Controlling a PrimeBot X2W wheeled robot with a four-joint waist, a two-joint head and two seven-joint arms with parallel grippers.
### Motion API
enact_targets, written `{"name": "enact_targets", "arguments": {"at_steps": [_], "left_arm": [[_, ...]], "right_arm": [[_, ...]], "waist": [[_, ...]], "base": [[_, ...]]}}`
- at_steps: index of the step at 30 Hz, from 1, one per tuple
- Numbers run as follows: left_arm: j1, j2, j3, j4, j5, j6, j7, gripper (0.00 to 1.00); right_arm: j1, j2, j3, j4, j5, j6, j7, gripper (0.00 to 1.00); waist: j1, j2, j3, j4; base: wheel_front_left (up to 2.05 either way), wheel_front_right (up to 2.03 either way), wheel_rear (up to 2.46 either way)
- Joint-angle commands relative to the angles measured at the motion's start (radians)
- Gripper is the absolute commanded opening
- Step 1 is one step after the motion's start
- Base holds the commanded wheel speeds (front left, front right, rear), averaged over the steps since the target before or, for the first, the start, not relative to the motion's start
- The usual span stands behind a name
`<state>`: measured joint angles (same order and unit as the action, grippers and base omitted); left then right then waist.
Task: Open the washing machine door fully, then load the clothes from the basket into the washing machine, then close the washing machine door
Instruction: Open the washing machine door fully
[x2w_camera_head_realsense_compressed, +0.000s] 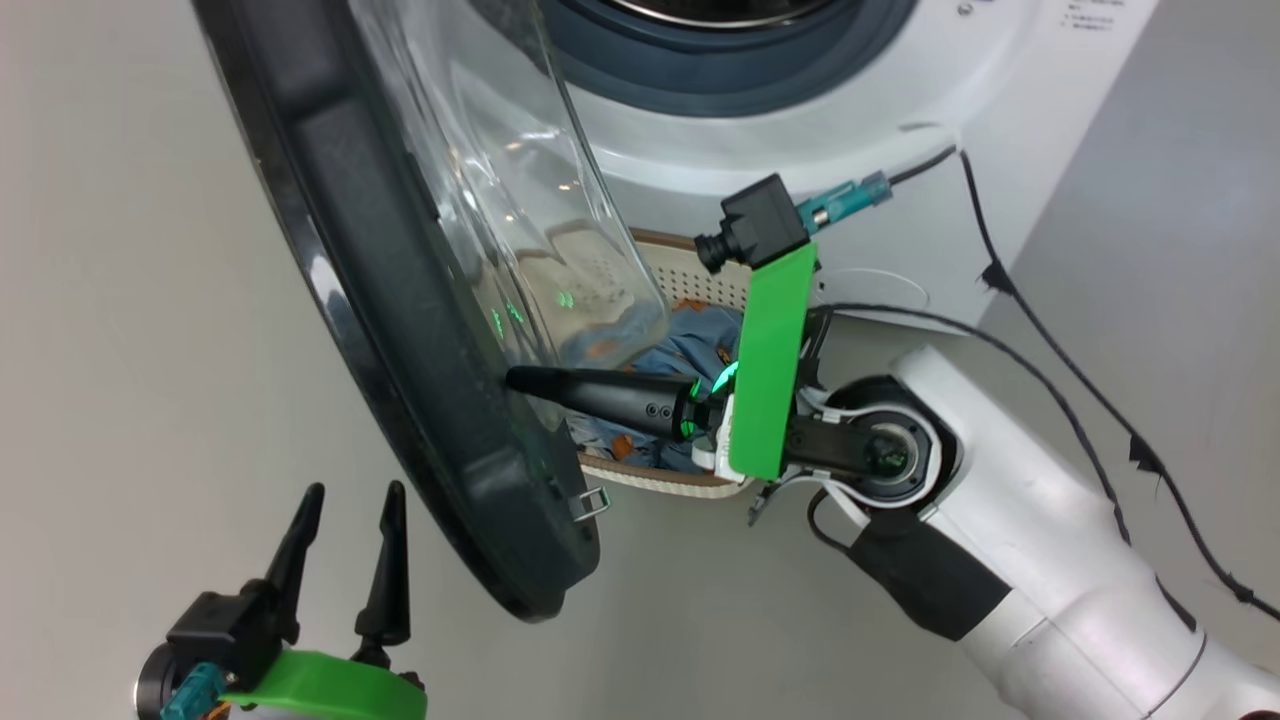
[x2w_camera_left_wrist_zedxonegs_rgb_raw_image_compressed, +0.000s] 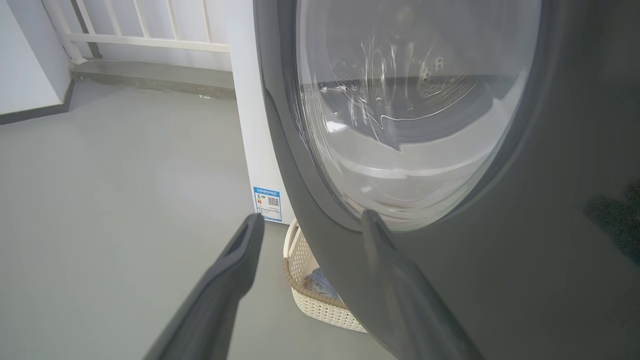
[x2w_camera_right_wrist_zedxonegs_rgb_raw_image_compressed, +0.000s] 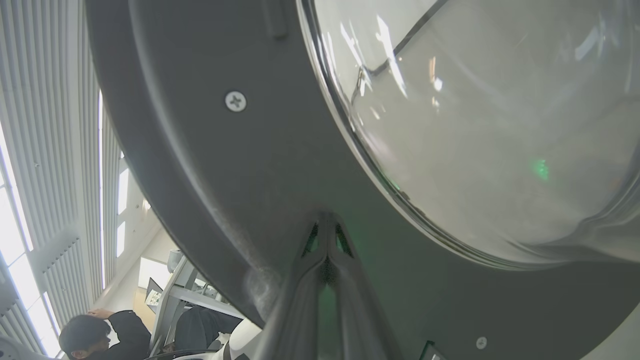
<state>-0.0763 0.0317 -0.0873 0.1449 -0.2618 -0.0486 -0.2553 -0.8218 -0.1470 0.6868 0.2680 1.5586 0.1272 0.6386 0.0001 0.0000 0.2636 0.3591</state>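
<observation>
Right gripper (x2w_camera_right_wrist_zedxonegs_rgb_raw_image_compressed: 326, 222), fingers (x2w_camera_right_wrist_zedxonegs_rgb_raw_image_compressed: 295, 300) pressed together, touches the washing machine door (x2w_camera_right_wrist_zedxonegs_rgb_raw_image_compressed: 240, 165).
Head view adds left gripper (x2w_camera_head_realsense_compressed: 357, 492) spread, clothes (x2w_camera_head_realsense_compressed: 690, 350) in basket (x2w_camera_head_realsense_compressed: 690, 275).

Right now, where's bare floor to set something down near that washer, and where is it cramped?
Widest free patch: grey floor left of the washing machine door, around the open left jaws. A smaller one lies between door edge, basket and right arm. Crowded: between door and washing machine, where basket, clothes and shut right jaws sit.
</observation>
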Motion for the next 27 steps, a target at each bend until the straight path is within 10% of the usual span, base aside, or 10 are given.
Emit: {"name": "enact_targets", "arguments": {"at_steps": [1, 27], "left_arm": [[0.001, 0.018, 0.027, -0.014, -0.008, 0.004, -0.006, 1.00], [0.038, 0.018, 0.062, -0.014, -0.001, 0.008, -0.006, 1.00]], "right_arm": [[0.031, 0.050, 0.019, -0.018, -0.001, 0.003, -0.016, 0.00], [0.088, 0.076, 0.068, -0.010, 0.010, 0.003, -0.107, 0.00]], "waist": [[-0.0001, 0.0000, -0.029, 0.029], [-0.0001, 0.0000, -0.111, -0.010]], "base": [[0.00, 0.00, 0.00], [0.00, 0.00, 0.00]]}}
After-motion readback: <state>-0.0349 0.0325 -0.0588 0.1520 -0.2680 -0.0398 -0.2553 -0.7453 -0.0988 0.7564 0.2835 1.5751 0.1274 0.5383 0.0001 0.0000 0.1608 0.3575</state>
